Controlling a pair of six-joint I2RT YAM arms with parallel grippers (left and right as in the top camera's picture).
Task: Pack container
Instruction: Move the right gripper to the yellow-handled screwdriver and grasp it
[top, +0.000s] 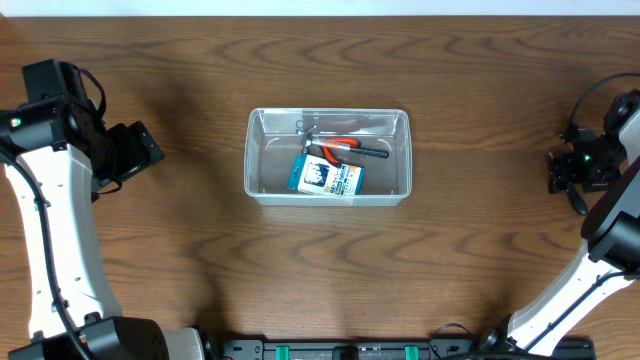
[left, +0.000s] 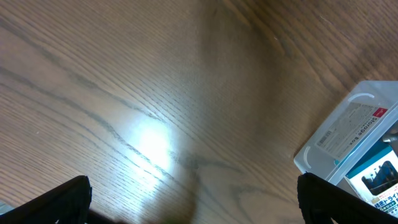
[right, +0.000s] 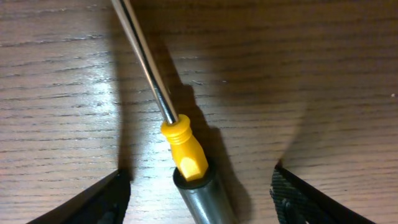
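Astride the screwdriver (right: 185, 152), right pincer (right: 199, 186) stands wide open.

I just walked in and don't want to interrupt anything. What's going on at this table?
Two robot arms are packing a clear container in the middle of the table. Pliers and a blue-and-white box already lie inside it. The right end effector is open over a screwdriver lying on the table, not gripping it. The left end effector is open and empty, left of the container.
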